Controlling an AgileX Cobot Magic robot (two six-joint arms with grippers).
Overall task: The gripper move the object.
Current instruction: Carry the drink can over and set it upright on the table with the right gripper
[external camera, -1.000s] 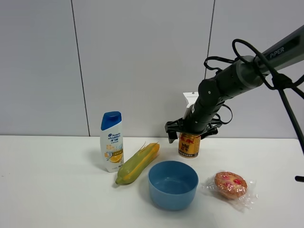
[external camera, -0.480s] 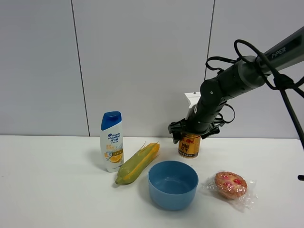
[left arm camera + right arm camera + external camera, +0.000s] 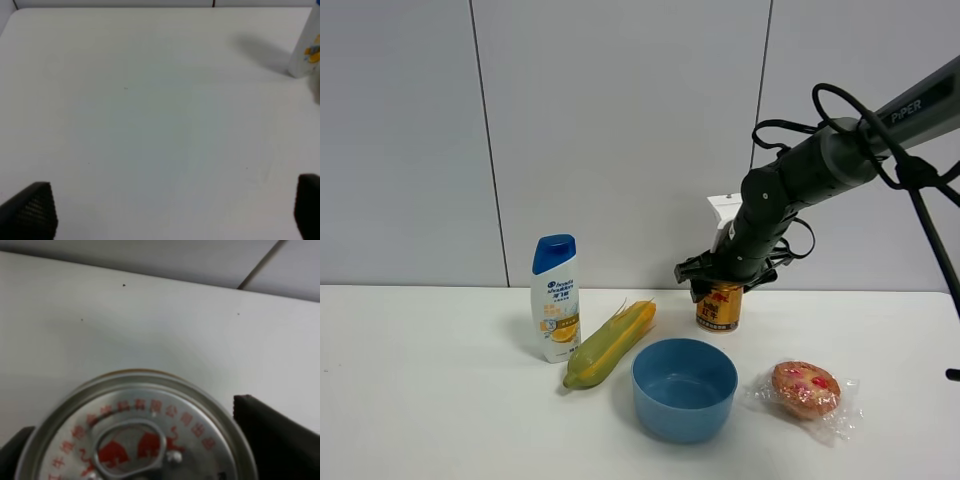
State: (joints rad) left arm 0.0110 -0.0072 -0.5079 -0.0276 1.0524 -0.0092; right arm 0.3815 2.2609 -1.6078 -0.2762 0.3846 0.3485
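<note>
The gold-yellow Red Bull can (image 3: 718,309) stands upright on the white table (image 3: 430,380), at the back behind the blue bowl. My right gripper (image 3: 725,279) comes down over the can's top from the right, its black fingers at both sides of the upper part. In the right wrist view the silver lid (image 3: 140,440) fills the space between the two fingers (image 3: 270,435), which touch its rim. My left gripper (image 3: 165,212) is open and empty over bare table; it does not show in the exterior view.
A white blue-capped shampoo bottle (image 3: 556,297) stands at the left, also showing in the left wrist view (image 3: 307,47). An ear of corn (image 3: 610,344) lies beside it. A blue bowl (image 3: 684,388) sits in front of the can, and a wrapped pastry (image 3: 805,388) lies to the right.
The right gripper's fingers have drawn in around the can's top, and the gripper and can have shifted very slightly to the right. Nothing else has moved.
</note>
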